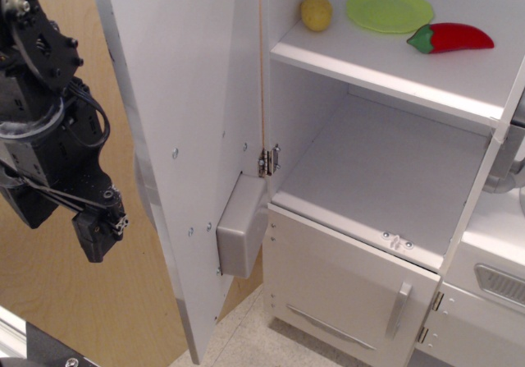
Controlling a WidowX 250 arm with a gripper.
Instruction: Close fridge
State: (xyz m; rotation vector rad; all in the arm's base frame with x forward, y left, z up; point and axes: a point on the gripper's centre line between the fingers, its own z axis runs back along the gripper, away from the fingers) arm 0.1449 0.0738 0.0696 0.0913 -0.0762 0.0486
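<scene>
Plain tan wooden wall behind, pale speckled floor at the bottom edge. Single view, looking down at an angle. Filling the centre and right: the fridge, tall, white, wooden, standing with its big door swung wide open toward the left, inner face turned to the camera, small screws dotted across it. Fixed low on that inner face, a grey box-shaped housing, just beside the silver hinge joining door to cabinet. Inside, two white shelves. On the upper shelf: a yellow rounded toy food, perhaps a lemon or potato, toward the left; a lime-green plate just beside it; a red pepper with a green stem to the right of the plate, lying on its side. Lower shelf bare white. Below, a smaller lower door shut, with a short silver handle. At the far right, partly cut off, a white unit with a grey vent panel. At the left edge, the black robot arm with looped cables, well apart from the door's outer edge and touching nothing. Fingers pointing down at its lower end, seen edge-on and dark; impossible to tell whether released or clenched, though nothing visibly grasped.
</scene>
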